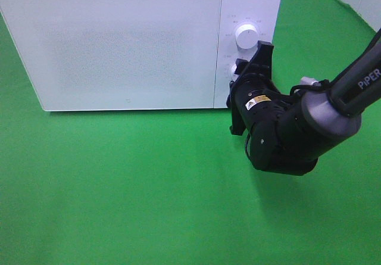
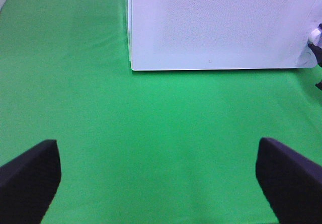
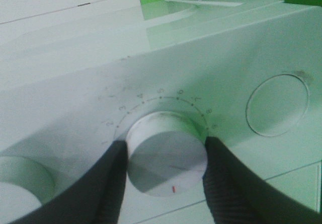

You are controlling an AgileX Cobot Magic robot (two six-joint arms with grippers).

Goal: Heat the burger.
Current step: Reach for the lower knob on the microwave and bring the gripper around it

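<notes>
The burger is out of view. The white microwave (image 1: 128,44) stands at the back with its door closed; it also shows in the left wrist view (image 2: 221,27). My right gripper (image 1: 247,69) is at the control panel, shut on the lower knob (image 3: 166,151), with one black finger (image 3: 108,183) on each side of it. The numbers of the dial ring the knob. The upper knob (image 1: 246,36) is free. My left gripper (image 2: 158,183) is open and empty above the green cloth, in front of the microwave's left part; it does not show in the exterior high view.
A green cloth (image 1: 119,187) covers the table in front of the microwave. The right arm (image 1: 309,122) reaches in from the right and hangs above the cloth near the microwave's front right corner.
</notes>
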